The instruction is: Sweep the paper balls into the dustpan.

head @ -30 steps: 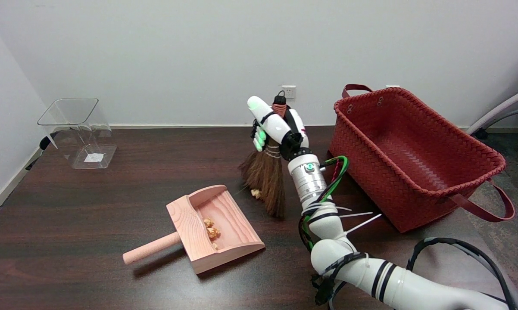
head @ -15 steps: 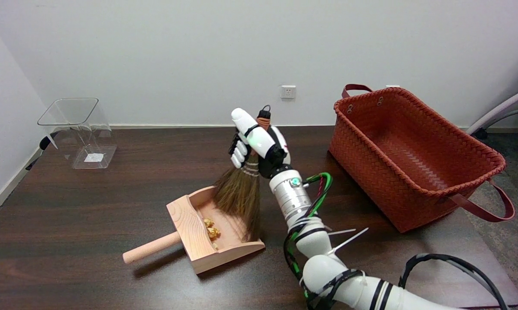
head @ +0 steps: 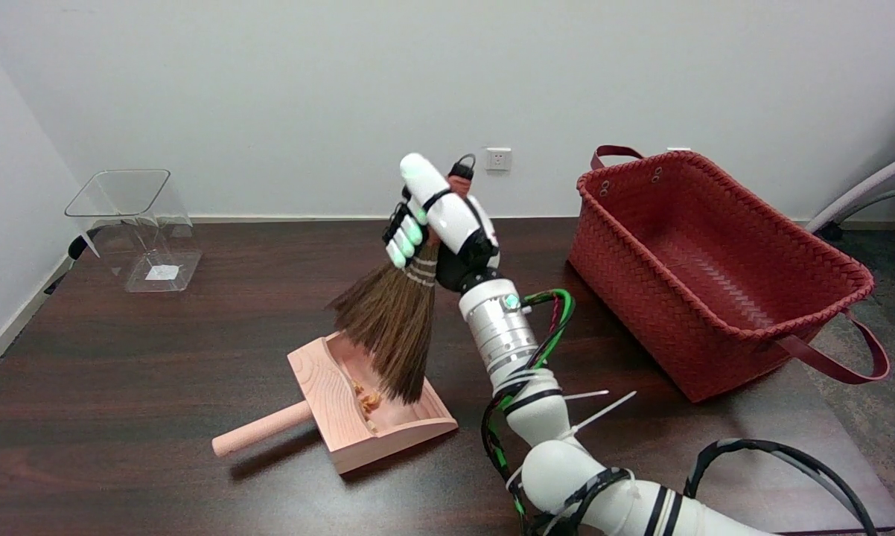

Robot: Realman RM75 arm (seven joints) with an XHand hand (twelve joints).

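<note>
- Paper balls (head: 368, 402) lay inside the wooden dustpan (head: 343, 417), against its back wall; I saw none loose on the table (head: 194, 335).
- My right hand (head: 436, 223) gripped the broom (head: 392, 327), its bristles over the pan.
- Sweeping looked essentially done.

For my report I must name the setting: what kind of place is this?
Probably an office or lab room: a dark wooden table against a plain white wall with a power socket, and an office chair's base at the right edge.
</note>
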